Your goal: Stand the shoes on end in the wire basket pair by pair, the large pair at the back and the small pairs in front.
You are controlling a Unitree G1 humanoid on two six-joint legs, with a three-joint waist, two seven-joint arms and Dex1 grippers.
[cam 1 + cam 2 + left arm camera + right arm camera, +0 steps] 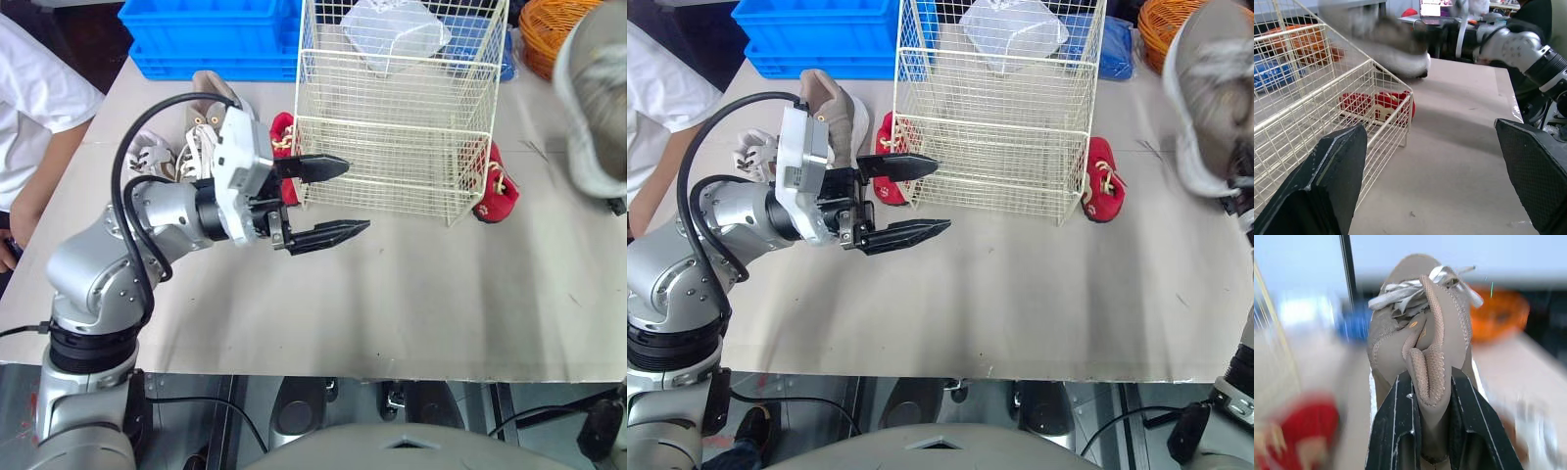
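Pale tabletop [441, 294] below — right end effector [1430, 377] grips tan shoe [1420, 328] lengthwise along fingers [1396, 431].

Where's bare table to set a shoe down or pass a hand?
Free: the table in front of the wire basket, right of the left gripper; also right of the right red shoe. Crowded: left of the basket, around the left red shoe and white shoes.

two red shoes [884, 132] [1103, 192], two taupe shoes [835, 106] [1207, 93], one wire basket [392, 157], one blue crate [206, 39], one orange basket [547, 29]
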